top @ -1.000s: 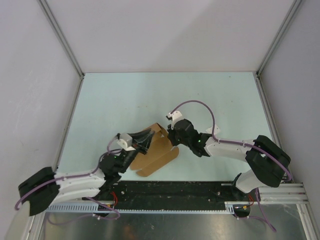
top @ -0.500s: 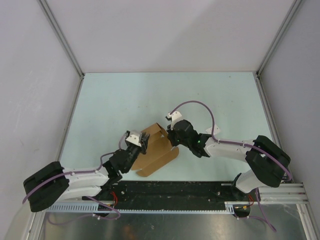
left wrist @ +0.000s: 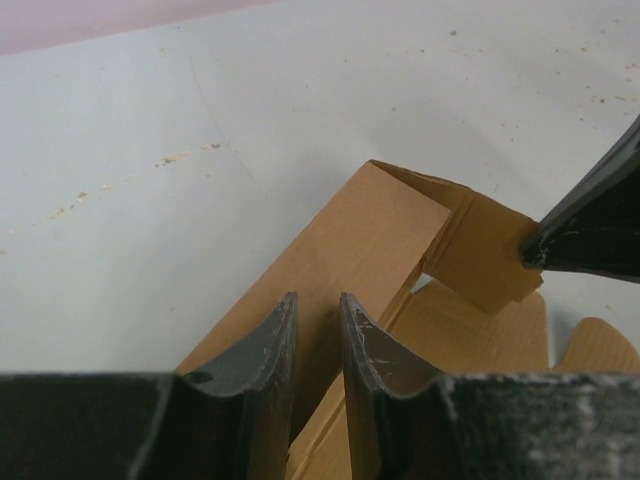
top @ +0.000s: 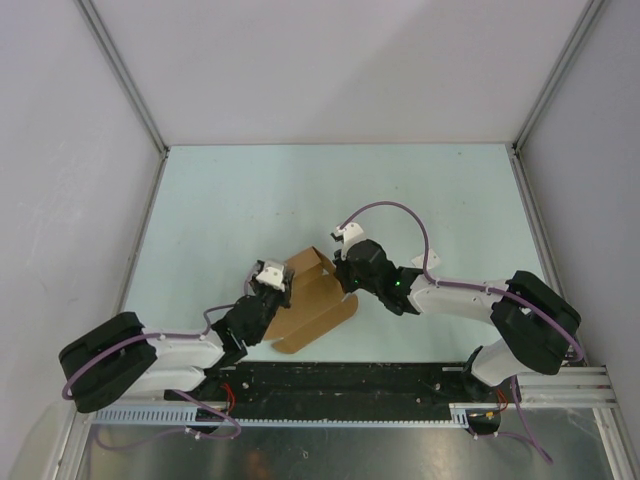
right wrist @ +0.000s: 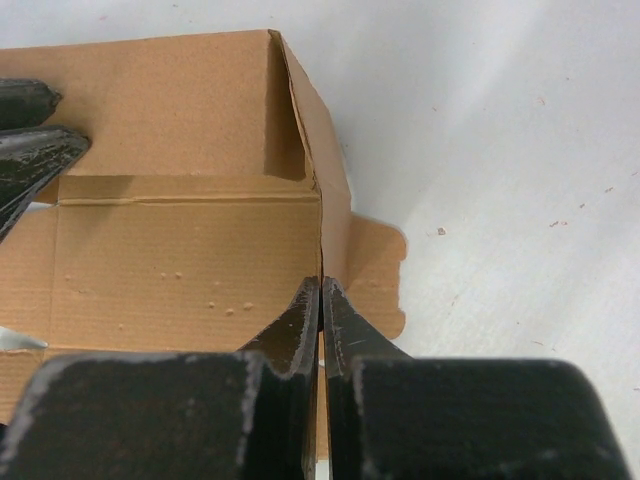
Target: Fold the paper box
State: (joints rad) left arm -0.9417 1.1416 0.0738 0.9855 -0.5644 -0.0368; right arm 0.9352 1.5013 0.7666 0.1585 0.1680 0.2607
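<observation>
The paper box [top: 318, 305] is a tan cardboard sheet lying partly folded on the pale green table, with its far end raised into walls. My left gripper [top: 282, 288] sits at the box's left wall. In the left wrist view its fingers [left wrist: 275, 335] stand a narrow gap apart, and the upright tan panel [left wrist: 370, 230] shows beyond the gap, not pinched. My right gripper [top: 343, 283] is shut on the thin right wall of the box [right wrist: 180, 250], whose edge runs straight between the tips of the right gripper [right wrist: 321, 290]. The left fingers [right wrist: 30, 140] show at the box's far side.
A black rail [top: 340, 385] with the arm bases runs along the near table edge. Grey walls and aluminium posts [top: 130, 90] close in the table on three sides. The pale table surface [top: 300, 190] stretches behind the box.
The left arm has swung inward and its gripper has come down to the box's left wall. The right arm and the box have stayed put.
</observation>
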